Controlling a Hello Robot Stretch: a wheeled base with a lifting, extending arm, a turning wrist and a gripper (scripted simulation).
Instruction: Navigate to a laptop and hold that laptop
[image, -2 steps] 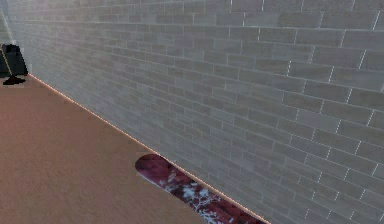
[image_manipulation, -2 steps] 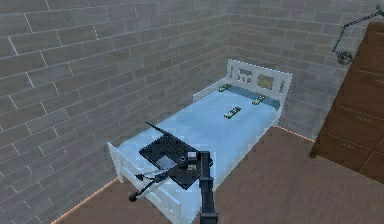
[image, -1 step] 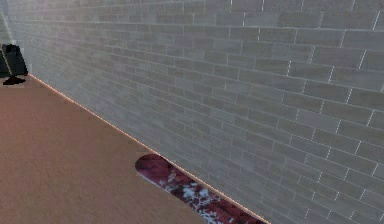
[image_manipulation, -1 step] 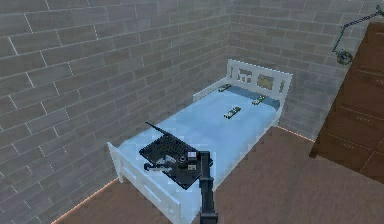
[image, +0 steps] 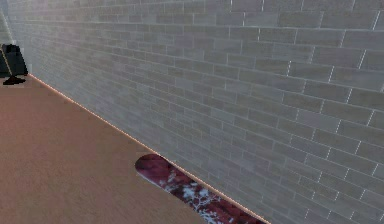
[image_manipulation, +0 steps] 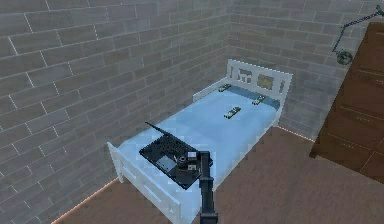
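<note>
A dark laptop (image_manipulation: 158, 157) lies on the near end of a bed (image_manipulation: 240, 125) that has a light blue mattress and a white frame, in the arm side view. The lid seems raised toward the brick wall. The arm (image_manipulation: 206, 195) rises from the bottom edge and ends over that corner of the bed. The gripper (image_manipulation: 183, 158) is at the laptop, which lies on the mattress behind it. I cannot tell whether the gripper holds anything, or whether it touches the laptop.
Several small items (image_manipulation: 231, 112) lie farther up the mattress near the white headboard (image_manipulation: 257, 78). A brown wooden dresser (image_manipulation: 356, 110) stands at the right, with a lamp (image_manipulation: 345, 50) above. In the forward view a red patterned board (image: 190, 190) lies along the brick wall, and a dark object (image: 12, 62) stands far left.
</note>
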